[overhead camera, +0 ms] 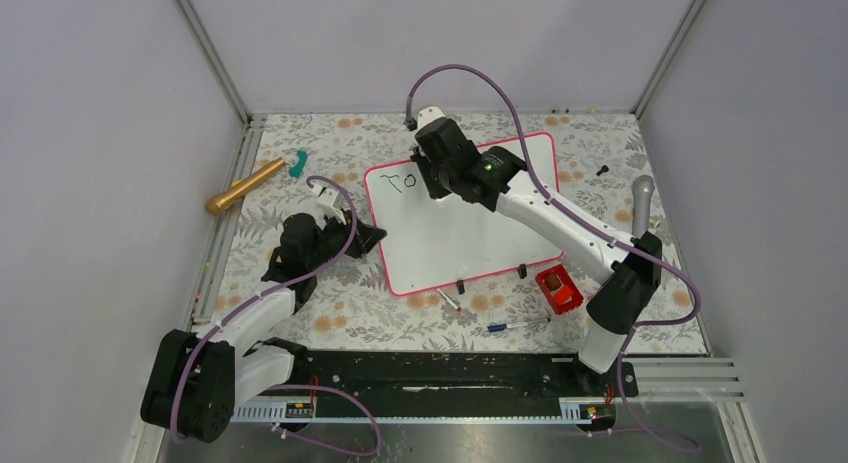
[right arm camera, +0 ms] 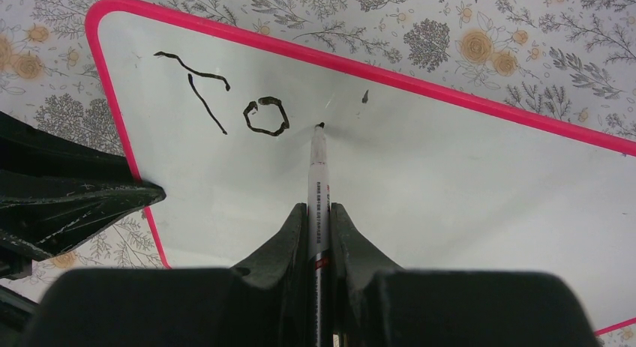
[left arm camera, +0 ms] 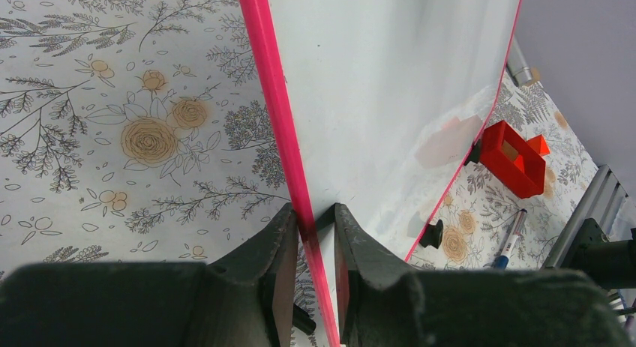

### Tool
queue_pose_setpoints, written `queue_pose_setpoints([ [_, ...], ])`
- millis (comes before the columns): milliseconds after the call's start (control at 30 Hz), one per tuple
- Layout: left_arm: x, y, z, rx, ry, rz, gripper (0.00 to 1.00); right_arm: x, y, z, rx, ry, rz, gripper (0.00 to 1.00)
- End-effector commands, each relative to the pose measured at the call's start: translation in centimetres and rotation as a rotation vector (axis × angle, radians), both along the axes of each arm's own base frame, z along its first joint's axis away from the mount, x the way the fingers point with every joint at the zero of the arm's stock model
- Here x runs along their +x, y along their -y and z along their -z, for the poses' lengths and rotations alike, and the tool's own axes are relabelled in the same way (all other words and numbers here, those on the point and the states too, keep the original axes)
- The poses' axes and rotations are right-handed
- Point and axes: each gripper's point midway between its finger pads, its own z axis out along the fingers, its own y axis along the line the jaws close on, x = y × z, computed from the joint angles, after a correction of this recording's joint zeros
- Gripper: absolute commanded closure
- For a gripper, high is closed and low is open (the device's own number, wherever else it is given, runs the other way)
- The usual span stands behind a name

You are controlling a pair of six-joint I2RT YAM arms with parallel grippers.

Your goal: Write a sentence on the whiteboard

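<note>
**Marker on board**

The glossy white, pink-framed whiteboard is held tilted up off a floral table; its edge is pinched by the left gripper; a slim white marker is clamped in the right gripper, tip set on the board beside 2 black letters.

My right gripper is clamped on a marker, barrel sticking straight out ahead between the fingers. Tip sits on the whiteboard. The sentence reads "To" so far, ahead-left of the tip. Short dab just ahead-right of it. Black pointed part far left, meeting the pink frame. Floral cloth beyond.
</note>
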Motion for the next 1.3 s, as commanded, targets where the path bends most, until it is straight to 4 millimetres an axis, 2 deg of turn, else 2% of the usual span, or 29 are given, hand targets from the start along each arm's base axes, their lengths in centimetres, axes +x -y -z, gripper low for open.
queue_pose_setpoints([
  [0, 0.3, 0.4, -1.2, 0.022, 0.074, 0.024, 1.00, 0.2, -0.2, -1.1, 0.011, 0.012, -0.021, 1.00],
  [600, 0.3, 0.4, -1.2, 0.021, 0.078, 0.024, 1.00, -0.6, 0.9, -0.3, -0.040, -0.013, -0.028, 1.00],
  [733, 0.3, 0.4, -1.2, 0.021, 0.077, 0.025, 1.00, -0.2, 1.2, -0.6, -0.049, 0.005, -0.007, 1.00],
  [1267, 0.3, 0.4, -1.3, 0.020, 0.079, 0.027, 1.00, 0.1, 0.2, -2.4, 0.009, 0.028, -0.022, 1.00],
])
